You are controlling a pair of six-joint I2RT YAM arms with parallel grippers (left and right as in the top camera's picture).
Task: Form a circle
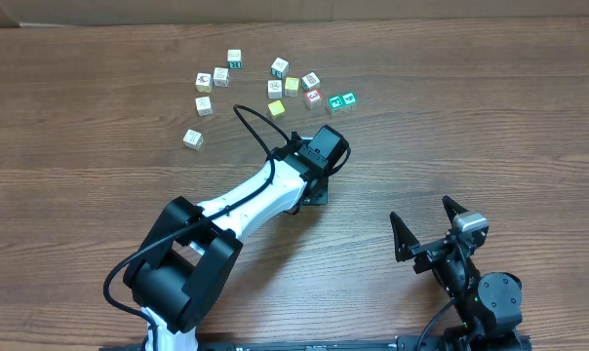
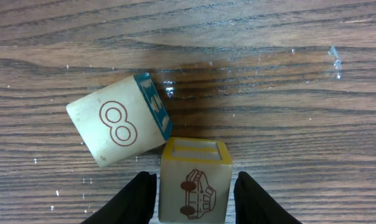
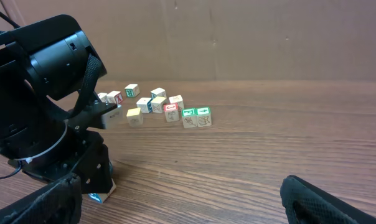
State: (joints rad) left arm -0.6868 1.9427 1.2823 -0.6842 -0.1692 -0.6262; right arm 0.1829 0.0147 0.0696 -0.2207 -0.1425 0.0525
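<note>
While the right gripper (image 1: 420,209) rests at the near right of the wooden table (image 1: 490,117), its two fingers spread wide with nothing between them, the left arm (image 1: 255,195) reaches out over the middle of the table. The left gripper (image 2: 195,180) points straight down at two small picture cubes. One, a pale car cube (image 2: 194,186), sits on the wood between the black fingers (image 2: 141,199), which flank it closely on both sides. I cannot tell whether they press it or stand just clear of it. Just beside it lies a tilted figure-eight cube (image 2: 116,127) with a teal side, its corner touching or almost touching the car cube. As far as I can judge, this pair is all there is of the circle (image 2: 166,142): two cubes set corner to corner, with no closed ring. Farther off, toward the far edge, the loose cubes (image 1: 276,88) lie scattered in a rough arc, some white, yellow and red-faced. Two green cubes (image 1: 341,101) sit side by side at the arc's right end, apart from the left gripper. By my reckoning, at least two more cubes must be fetched and set snugly against the pair, so the task looks no more than half done.
</note>
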